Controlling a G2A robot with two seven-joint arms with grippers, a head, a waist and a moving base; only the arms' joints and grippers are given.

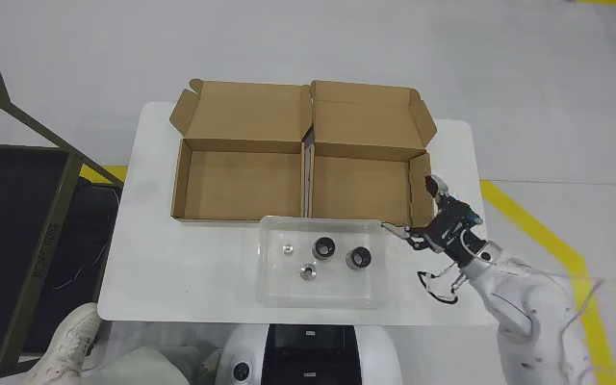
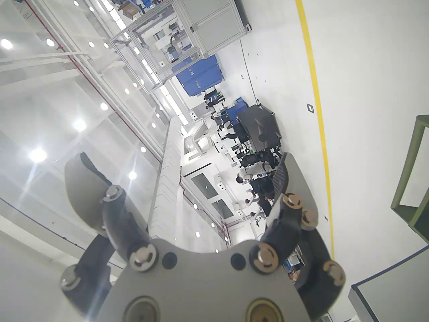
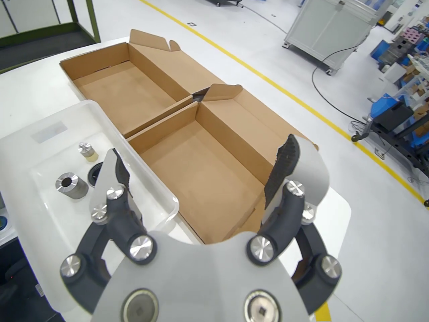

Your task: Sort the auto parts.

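Observation:
A clear plastic tray (image 1: 322, 289) near the table's front edge holds several auto parts: a small metal stud (image 1: 286, 248), two black rings (image 1: 325, 247) (image 1: 359, 257) and a metal cylinder (image 1: 307, 272). Behind it stand two open cardboard boxes, the left box (image 1: 241, 183) and the right box (image 1: 361, 188), both with bare floors. My right gripper (image 3: 202, 155) (image 1: 416, 210) is open with nothing in it, above the tray's right end and the right box's near corner. The cylinder (image 3: 71, 185) and stud (image 3: 86, 151) lie in the tray's left half. My left gripper (image 2: 184, 169) is open, held away from the table.
The white table (image 1: 154, 250) has bare room left of the tray and right of the boxes. The box lids (image 1: 250, 111) stand open at the back. A green metal frame (image 1: 43, 192) stands off the table's left side.

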